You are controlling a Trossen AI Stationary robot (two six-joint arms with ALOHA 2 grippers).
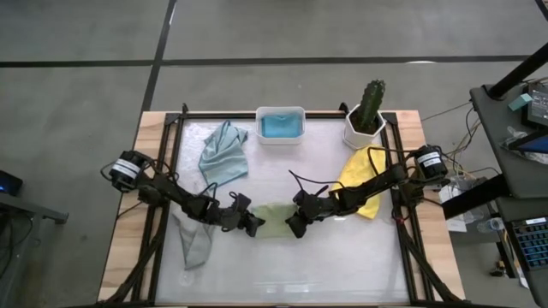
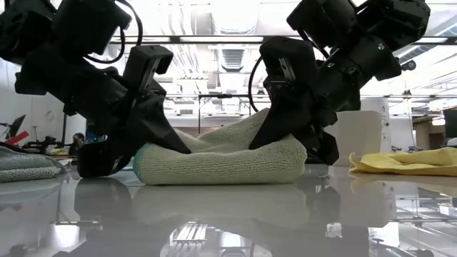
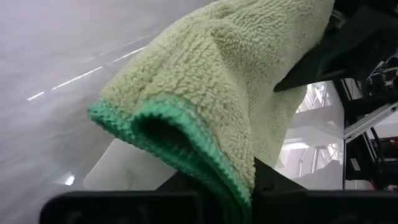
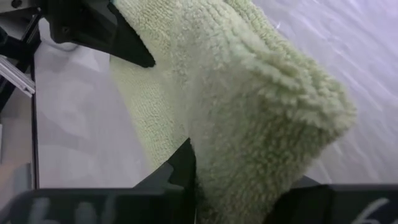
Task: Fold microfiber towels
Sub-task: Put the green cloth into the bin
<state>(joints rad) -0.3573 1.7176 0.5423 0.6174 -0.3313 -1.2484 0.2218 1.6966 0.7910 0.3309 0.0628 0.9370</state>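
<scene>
The left gripper is clenched on the nine o'clock end of the sage green towel, and the right gripper is clenched on its three o'clock end; each wrist view shows a doubled edge of the pile pinched between that arm's dark fingers. In the low view the cloth sags between the two grips, its belly resting on the table. It lies near the table's middle, toward six o'clock.

Around it, the yellow towel lies flat at three o'clock under the right arm, the grey towel at eight o'clock, and the pale blue-grey towel at eleven o'clock. At twelve o'clock the bright blue towel sits inside the white tub, with a potted cactus beside it at one o'clock.
</scene>
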